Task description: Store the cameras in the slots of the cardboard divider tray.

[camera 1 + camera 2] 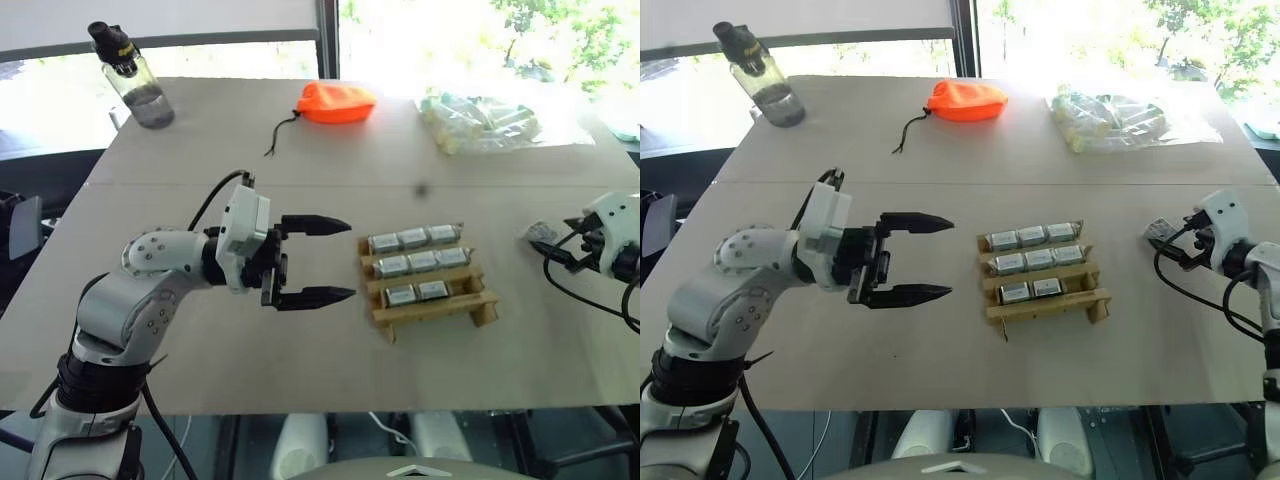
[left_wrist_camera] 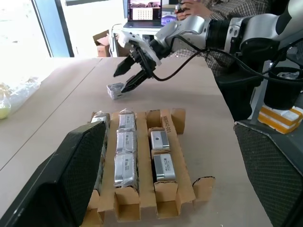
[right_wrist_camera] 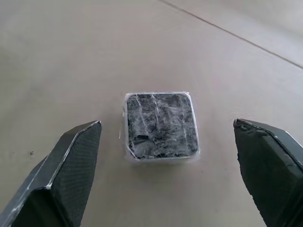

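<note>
The cardboard divider tray (image 1: 436, 309) lies right of the table's middle. Its back and middle rows each hold three silver cameras (image 1: 412, 238); the front row holds two, and the slot at its right end is empty. A further camera (image 3: 161, 125), wrapped in clear film (image 1: 538, 232), lies alone on the table to the right of the tray. My right gripper (image 3: 166, 124) is open just to the right of this camera, one finger (image 3: 71, 165) on either side and not touching it. My left gripper (image 1: 347, 259) hangs open to the left of the tray, pointing at it, with nothing held.
An orange pouch (image 1: 335, 102) with a black cord, a clear bag of pale items (image 1: 490, 122) and a drinking bottle (image 1: 135, 80) sit along the table's far side. In the left wrist view a person (image 2: 203, 7) sits beyond the table by a laptop (image 2: 144, 10).
</note>
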You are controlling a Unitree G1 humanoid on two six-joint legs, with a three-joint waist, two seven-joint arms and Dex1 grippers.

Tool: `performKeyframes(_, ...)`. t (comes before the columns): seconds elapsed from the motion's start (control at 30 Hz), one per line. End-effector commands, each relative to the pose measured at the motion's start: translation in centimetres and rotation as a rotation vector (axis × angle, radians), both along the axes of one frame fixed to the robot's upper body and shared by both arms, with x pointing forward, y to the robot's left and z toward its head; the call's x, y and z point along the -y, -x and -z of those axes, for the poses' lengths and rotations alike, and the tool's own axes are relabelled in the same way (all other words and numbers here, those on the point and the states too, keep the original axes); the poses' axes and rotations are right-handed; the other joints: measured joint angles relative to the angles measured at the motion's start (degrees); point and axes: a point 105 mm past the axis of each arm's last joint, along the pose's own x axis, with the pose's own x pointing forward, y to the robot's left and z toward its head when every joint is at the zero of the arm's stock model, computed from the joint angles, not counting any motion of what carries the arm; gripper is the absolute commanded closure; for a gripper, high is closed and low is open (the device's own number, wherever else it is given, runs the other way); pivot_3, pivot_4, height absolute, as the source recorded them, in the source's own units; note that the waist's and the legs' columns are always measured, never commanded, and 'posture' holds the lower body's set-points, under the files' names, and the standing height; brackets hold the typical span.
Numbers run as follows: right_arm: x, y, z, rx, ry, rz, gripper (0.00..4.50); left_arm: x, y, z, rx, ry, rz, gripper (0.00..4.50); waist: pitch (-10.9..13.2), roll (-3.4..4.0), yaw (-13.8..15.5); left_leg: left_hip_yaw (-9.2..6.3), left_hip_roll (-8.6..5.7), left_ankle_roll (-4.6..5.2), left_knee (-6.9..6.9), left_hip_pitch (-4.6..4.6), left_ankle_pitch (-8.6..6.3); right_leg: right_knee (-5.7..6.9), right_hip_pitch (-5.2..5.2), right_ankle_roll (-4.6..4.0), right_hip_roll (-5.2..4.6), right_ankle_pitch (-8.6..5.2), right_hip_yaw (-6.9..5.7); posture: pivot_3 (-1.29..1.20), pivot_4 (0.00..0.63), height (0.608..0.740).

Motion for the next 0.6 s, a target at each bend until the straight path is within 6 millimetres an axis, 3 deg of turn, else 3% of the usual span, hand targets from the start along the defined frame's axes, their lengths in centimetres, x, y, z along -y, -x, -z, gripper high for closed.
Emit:
performKeyframes(0.03,0.4,-0.84,-0.61,0.01,-0.011,-0.009,0.1,0.07,0.57,-0.69,0.042,-0.002,-0.003,0.0,0.0,0.0,0.0,0.03,0.0,0.0,0.01,0.0,0.0,0.0,0.0,0.01,-0.03,0.0,0.0,0.0,0.15,0.726)
performKeyframes(0.3,0.26,-1.27,0.13,-0.047,-0.003,-0.065,0.1,-0.17,0.72,-0.72,0.048,-0.003,-0.031,0.0,0.01,0.01,0.07,0.04,0.02,0.0,0.02,0.0,0.0,0.02,0.02,0.01,-0.02,0.0,0.03,0.0,0.15,0.726)
performKeyframes(0.5,0.21,-0.93,0.37,-0.061,0.021,-0.098,2.54,-0.39,0.48,-0.94,0.063,-0.005,-0.056,0.0,0.01,0.02,0.07,0.05,0.02,0.0,0.04,0.01,0.0,0.02,0.02,0.01,-0.06,0.0,0.01,0.0,0.15,0.726)
performKeyframes(0.6,0.41,-0.89,-0.45,-0.001,0.117,-0.11,2.52,-0.11,0.31,-0.97,0.056,-0.002,-0.048,0.0,0.01,0.02,0.11,0.05,0.02,0.0,0.05,0.01,0.0,0.03,0.03,0.01,-0.06,0.0,-0.02,0.0,0.15,0.726)
